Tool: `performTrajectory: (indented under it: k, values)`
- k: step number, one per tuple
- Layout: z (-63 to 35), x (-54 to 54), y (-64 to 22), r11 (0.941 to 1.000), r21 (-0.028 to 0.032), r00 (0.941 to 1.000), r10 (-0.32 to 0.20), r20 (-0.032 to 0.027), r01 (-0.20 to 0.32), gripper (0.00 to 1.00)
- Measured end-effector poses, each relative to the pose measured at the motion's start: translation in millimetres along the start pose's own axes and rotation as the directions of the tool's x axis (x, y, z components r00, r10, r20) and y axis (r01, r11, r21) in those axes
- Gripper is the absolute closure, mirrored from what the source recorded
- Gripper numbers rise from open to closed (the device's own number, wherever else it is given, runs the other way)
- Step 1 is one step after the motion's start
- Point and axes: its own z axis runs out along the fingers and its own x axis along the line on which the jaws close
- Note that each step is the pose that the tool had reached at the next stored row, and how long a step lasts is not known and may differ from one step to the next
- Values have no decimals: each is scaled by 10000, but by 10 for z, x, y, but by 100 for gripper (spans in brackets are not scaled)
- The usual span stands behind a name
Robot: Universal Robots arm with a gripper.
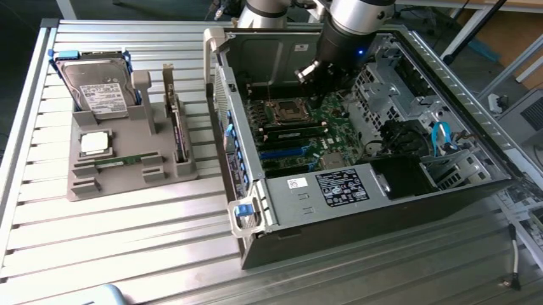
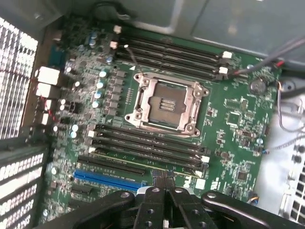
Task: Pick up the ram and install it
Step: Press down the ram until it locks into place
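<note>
Two green ram sticks show. One ram stick (image 1: pixel 293 135) stands on edge in a slot of the board (image 2: pixel 238 124), just beside the empty processor socket (image 2: pixel 166 102) and toward the case's front edge, so it looks already seated. The spare ram stick (image 1: pixel 119 160) stands on edge in slotted holders near the front edge of the grey tray (image 1: pixel 127 184), which sits toward the bench's (image 1: pixel 110 254) edge at the exterior view's left. The tray keeps each part in a fixed spot for picking: a hard drive (image 1: pixel 98 89) at its back edge, a processor chip (image 1: pixel 95 143) mid-tray, an expansion card (image 1: pixel 178 136) upright along the edge nearest the case. The open case (image 1: pixel 357 190) lies on its side so the board faces up for top-down reach. The gripper (image 2: pixel 165 183) hangs inside the case over the slots, fingers pressed together with no gap and nothing visibly between them, probably to fit between the rows.
</note>
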Motion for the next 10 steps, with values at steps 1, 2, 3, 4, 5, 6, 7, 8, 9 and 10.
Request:
performTrajectory:
  k: [1, 2, 3, 4, 5, 6, 7, 8, 9, 10]
  values:
    - [1, 0, 0, 9999, 3, 9999, 163, 5, -163, 90]
    - [2, 0, 0, 9991, 7, 9991, 429, 13, -429, 90]
    - [3, 0, 0, 9977, 10, 9977, 674, 20, -674, 90]
    - [4, 0, 0, 9965, 12, 9965, 838, 26, -838, 90]
    - [5, 0, 0, 9948, 15, 9948, 1015, 31, -1015, 90]
    - [6, 0, 0, 9928, 17, 9928, 1195, 37, -1195, 90]
    - [7, 0, 0, 9897, 19, 9896, 1435, 45, -1435, 90]
    - [8, 0, 0, 9867, 22, 9867, 1623, 51, -1623, 90]
    - [9, 0, 0, 9843, 24, 9843, 1763, 56, -1763, 90]
    - [10, 0, 0, 9814, 24, 9814, 1917, 61, -1917, 90]
